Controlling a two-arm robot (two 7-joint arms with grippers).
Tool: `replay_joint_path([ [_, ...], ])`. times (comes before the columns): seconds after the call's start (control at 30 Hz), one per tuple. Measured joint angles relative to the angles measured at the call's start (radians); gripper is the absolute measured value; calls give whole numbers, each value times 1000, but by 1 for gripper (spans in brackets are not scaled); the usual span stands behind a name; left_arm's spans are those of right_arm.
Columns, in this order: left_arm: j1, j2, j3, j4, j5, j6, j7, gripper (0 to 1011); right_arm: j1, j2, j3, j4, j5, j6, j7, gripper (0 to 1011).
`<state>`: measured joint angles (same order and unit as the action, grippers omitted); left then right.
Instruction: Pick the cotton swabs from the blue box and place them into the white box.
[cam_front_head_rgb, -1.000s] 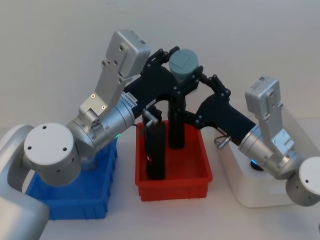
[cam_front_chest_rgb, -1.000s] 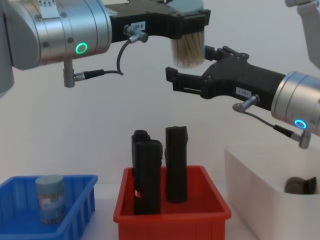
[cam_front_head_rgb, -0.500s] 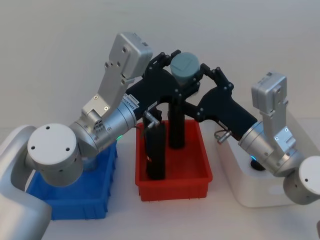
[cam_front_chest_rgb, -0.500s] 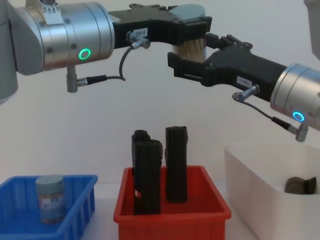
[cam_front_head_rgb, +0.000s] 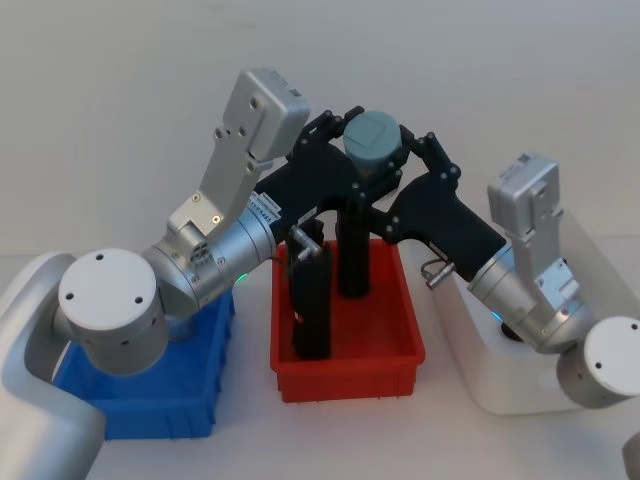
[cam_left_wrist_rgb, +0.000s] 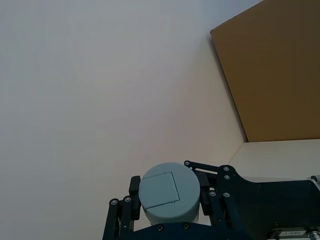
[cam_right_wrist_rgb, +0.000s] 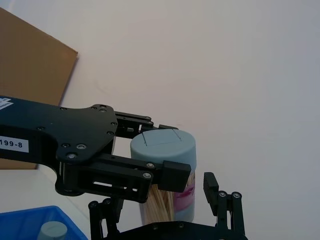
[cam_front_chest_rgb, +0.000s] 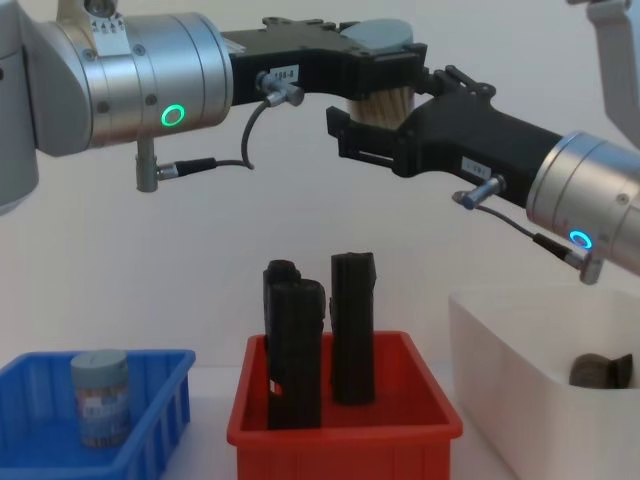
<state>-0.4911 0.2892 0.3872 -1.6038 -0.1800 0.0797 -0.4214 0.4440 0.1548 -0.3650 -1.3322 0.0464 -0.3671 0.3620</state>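
Observation:
A tub of cotton swabs (cam_front_head_rgb: 372, 138) with a pale blue-grey lid hangs high above the red bin, and my left gripper (cam_front_head_rgb: 368, 152) is shut on it just under the lid. My right gripper (cam_front_head_rgb: 400, 170) has come in from the right and stands open, its fingers straddling the tub's lower part (cam_front_chest_rgb: 385, 100); the right wrist view shows a small gap beside the tub (cam_right_wrist_rgb: 165, 150). A second tub (cam_front_chest_rgb: 100, 397) stands upright in the blue box (cam_front_chest_rgb: 150, 420). The white box (cam_front_chest_rgb: 510, 370) is at the right with a dark rounded thing (cam_front_chest_rgb: 600, 370) lying inside it.
The red bin (cam_front_head_rgb: 345, 365) sits between the blue box (cam_front_head_rgb: 150, 400) and the white box (cam_front_head_rgb: 520, 390). Three tall black blocks (cam_front_chest_rgb: 295, 340) (cam_front_chest_rgb: 352, 325) stand upright in it, directly under the two grippers. A brown board (cam_left_wrist_rgb: 270, 70) leans on the far wall.
My right gripper has moved only slightly, and its fingers are around the tub held by the left gripper. The left arm and tub shifted only slightly.

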Motion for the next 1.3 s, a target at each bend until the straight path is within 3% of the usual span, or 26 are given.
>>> replay_joint_path([
  [0.47,3,4,2,-1,-1,7,-2,671,22,-16,-8,51,-119,-44,-82,1002],
  [0.8,4,6,2,-3,-1,9,-3,672,34,-24,-10,77,-148,-48,-100,997],
  [1.03,4,6,1,-4,-2,10,-3,671,38,-27,-11,86,-159,-49,-106,859],
  [1.3,4,7,1,-5,-1,11,-3,671,41,-29,-12,92,-166,-50,-109,630],
])
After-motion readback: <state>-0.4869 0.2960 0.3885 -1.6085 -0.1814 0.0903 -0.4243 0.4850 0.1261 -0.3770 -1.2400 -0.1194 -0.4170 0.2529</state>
